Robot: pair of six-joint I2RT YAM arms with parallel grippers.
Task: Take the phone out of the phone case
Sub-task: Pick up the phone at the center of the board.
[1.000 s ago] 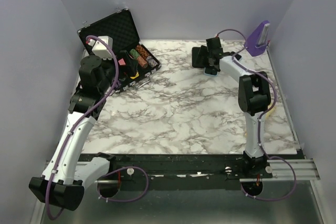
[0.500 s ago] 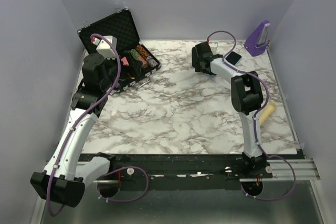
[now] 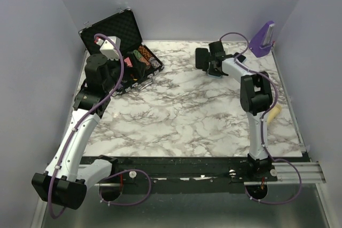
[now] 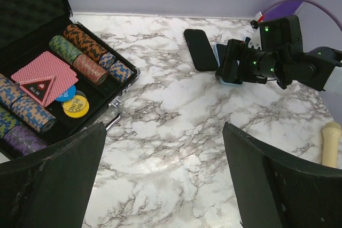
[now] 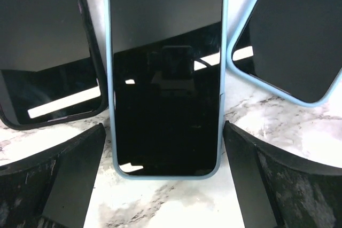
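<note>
Fingers of the right gripper stand spread wide over the far edge of the marble table, gripping nothing. In the wrist view the phone lies between them, flat and screen up in its pale blue case, clear of both fingers. A black-cased phone lies just beside it, a second blue-cased phone on its other side. The left gripper, likewise spread, hovers near the open chip case at the far left corner.

blue-cased phone, open pincer either side
</note>
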